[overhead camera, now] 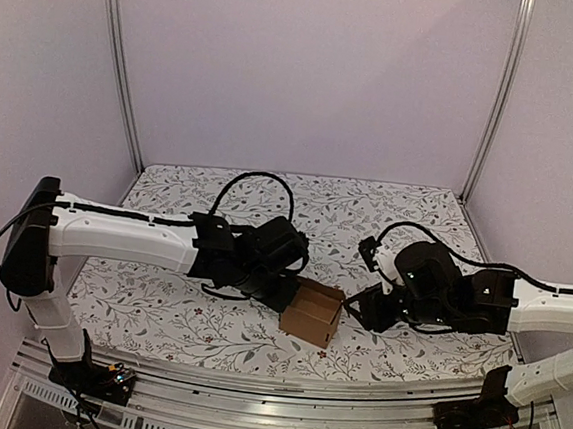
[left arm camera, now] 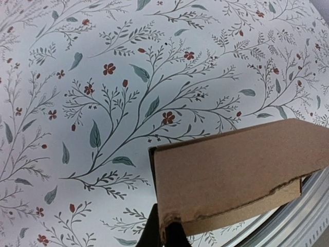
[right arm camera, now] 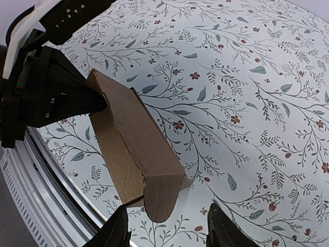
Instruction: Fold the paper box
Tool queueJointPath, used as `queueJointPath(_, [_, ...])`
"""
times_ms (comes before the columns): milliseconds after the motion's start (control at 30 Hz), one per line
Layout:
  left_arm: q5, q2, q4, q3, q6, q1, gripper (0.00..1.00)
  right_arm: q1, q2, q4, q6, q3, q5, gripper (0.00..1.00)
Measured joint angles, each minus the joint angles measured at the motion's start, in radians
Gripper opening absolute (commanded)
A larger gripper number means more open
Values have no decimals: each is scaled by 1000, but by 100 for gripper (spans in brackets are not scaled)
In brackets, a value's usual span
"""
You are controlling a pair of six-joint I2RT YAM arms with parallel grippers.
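The paper box [overhead camera: 311, 313] is a small brown cardboard carton, part folded, held above the flowered table between the two arms. My left gripper [overhead camera: 285, 293] holds its left wall. In the left wrist view the gripper [left arm camera: 163, 232] is shut on the lower corner of the box [left arm camera: 231, 175]. My right gripper [overhead camera: 358, 309] is just right of the box. In the right wrist view that gripper [right arm camera: 167, 226] is open, its fingers on either side of a rounded flap [right arm camera: 162, 198] at the near end of the box [right arm camera: 128, 139], not touching it.
The flowered tablecloth [overhead camera: 417, 216] covers the table. A metal rail [overhead camera: 252, 382] runs along the near edge, close under the box. Pale walls and two upright metal posts [overhead camera: 119, 59] close the back. The left arm's black wrist [right arm camera: 46, 92] fills the right wrist view's upper left.
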Motion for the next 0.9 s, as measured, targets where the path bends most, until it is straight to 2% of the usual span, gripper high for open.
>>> queueJointPath(233, [-6,8,-4,10,-28,-1,0,14,70,-5,24,56,11,36])
queueJointPath(567, [-19,14,-6,17,-71,-3,0,22,143,-23,53,84,77,10])
queueJointPath(733, [-27,26,-18,35,-94,-3,0,26,169,-36,67,118,113,0])
queueJointPath(900, [-62,47,-33,62,-119,-5,0,26,198,-46,92,140,163,0])
